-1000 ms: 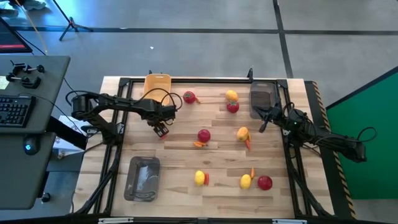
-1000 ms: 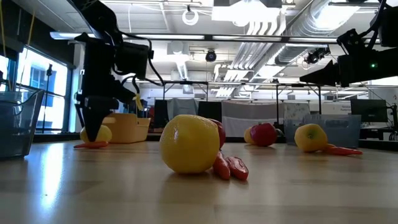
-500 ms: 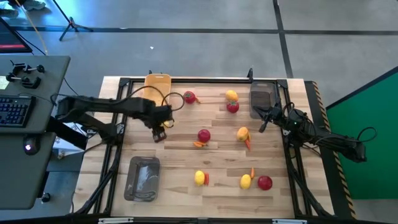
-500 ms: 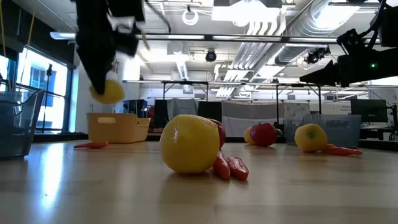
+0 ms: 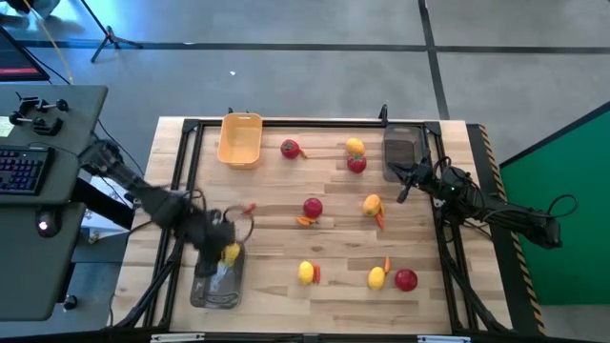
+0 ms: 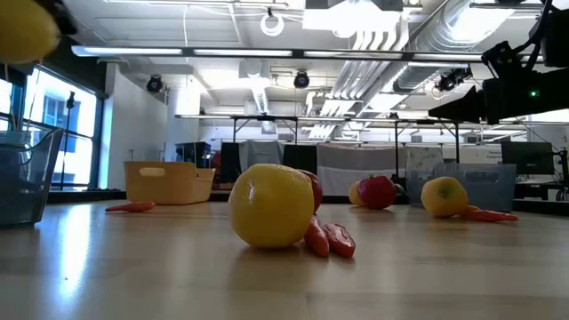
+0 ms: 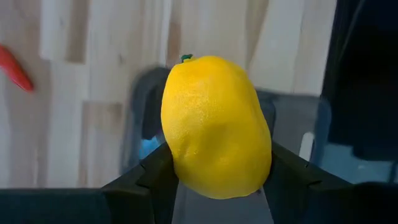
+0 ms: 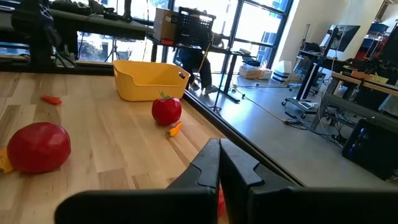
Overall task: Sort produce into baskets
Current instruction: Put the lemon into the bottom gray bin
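My left gripper (image 5: 225, 250) is shut on a yellow lemon (image 5: 230, 253), held in the air above the dark grey tray (image 5: 217, 281) at the near left. The lemon also shows in the left wrist view (image 7: 214, 124) and at the low view's upper left corner (image 6: 22, 31). My right gripper (image 5: 404, 191) is shut and empty, raised beside the other grey tray (image 5: 400, 157) at the far right. The yellow-orange basket (image 5: 239, 139) stands at the far left. More lemons, red fruits and carrots lie on the table. My left gripper pinches the lemon between its two fingers (image 7: 155, 171), one on each of its long sides (image 7: 177, 168). The fingers point down at the table. The lemon is lifted clear, over the tray's far end, with its green stem tip (image 7: 186, 58) pointing away from the gripper.
A lone carrot (image 5: 249, 207) lies left of a red fruit (image 5: 313, 207). A lemon (image 5: 306, 272), another lemon (image 5: 376, 277) and a red fruit (image 5: 406, 279) lie near the front. A red fruit (image 5: 290, 149) lies beside the basket. A black frame (image 5: 315, 122) borders the table.
My left gripper has lifted the lemon off the table left of its middle and carried it up, then toward the near left, over the grey tray. A carrot that lay beside the lemon has stayed on the table.
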Robot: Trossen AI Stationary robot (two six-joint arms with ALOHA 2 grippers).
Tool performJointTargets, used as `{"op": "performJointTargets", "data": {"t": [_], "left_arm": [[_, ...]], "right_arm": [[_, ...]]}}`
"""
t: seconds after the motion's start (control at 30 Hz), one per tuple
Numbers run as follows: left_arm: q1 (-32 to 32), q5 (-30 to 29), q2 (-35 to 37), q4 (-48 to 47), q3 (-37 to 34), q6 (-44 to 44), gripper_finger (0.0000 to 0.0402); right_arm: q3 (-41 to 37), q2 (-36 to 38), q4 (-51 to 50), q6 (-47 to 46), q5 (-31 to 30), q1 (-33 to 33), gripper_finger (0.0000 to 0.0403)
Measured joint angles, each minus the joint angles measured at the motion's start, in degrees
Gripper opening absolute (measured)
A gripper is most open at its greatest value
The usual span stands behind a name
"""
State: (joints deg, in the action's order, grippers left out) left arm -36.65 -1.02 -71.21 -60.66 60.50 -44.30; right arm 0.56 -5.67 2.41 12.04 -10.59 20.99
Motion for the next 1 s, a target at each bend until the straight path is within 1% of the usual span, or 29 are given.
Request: {"op": "performJointTargets", "data": {"t": [0.1,0.23,0.33,0.53,0.63,0.73,0.9,1.0], "left_arm": [[-4.41,-2.02,-4.23,0.09,-0.01,-4.84,0.0168],[-7.12,-3.76,-10.92,0.55,-0.03,-9.46,0.0168],[-7.47,-3.85,-15.2,0.82,-0.05,-11.11,0.0168],[-5.72,-1.97,-21.01,2.3,-0.1,-10.44,0.0168],[-4.61,-0.5,-22.92,2.34,-0.1,-9.15,0.0177],[-3.86,1.15,-23.91,2.34,-0.1,-6.88,0.0198],[-2.88,2.61,-23.85,2.15,-0.1,-5.38,0.0238],[-2.59,3.5,-23.39,1.33,0.16,-4.49,0.0251]], "right_arm": [[0.02,0.0,-0.01,0.01,0.02,-0.02,0.0],[0.01,0.02,0.0,0.0,0.02,-0.01,0.0],[0.0,0.0,0.0,-0.01,0.02,0.0,0.0],[0.02,0.01,0.0,0.01,0.01,-0.01,0.0],[0.02,0.01,-0.01,-0.01,0.0,-0.01,0.0],[0.0,0.0,0.01,-0.01,0.0,0.0,0.0],[0.01,0.02,0.0,-0.01,0.02,-0.01,0.0],[0.01,0.02,0.0,0.01,0.02,-0.01,0.0]]}}
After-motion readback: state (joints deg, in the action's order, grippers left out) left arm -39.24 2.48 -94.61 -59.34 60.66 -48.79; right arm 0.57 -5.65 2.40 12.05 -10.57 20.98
